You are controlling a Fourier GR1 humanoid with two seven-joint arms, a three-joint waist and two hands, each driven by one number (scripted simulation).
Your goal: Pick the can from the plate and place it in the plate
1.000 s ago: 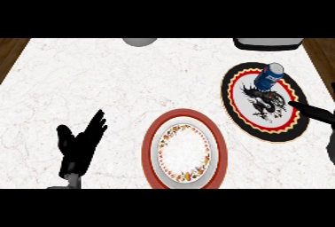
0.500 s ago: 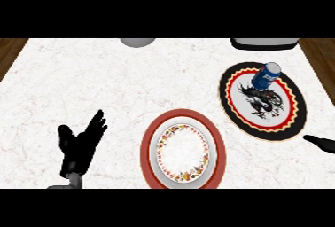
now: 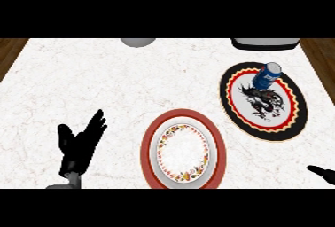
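Note:
A blue can stands upright on the far part of a black plate with a red and yellow rim and a dragon picture, at the right of the counter. A second plate, red-rimmed with a flowered white centre, lies near the front middle. My left hand rests open at the lower left, fingers straight and pointing up. Of my right hand only a dark tip shows at the lower right edge, well short of the can and touching nothing.
A grey rounded object sits at the counter's far edge, and a light grey box-like object at the far right. Wooden floor shows past the counter's left and right far corners.
My right hand has drawn back from the black plate toward the lower right edge and is now almost out of view. The can, both plates and my left hand have stayed put.

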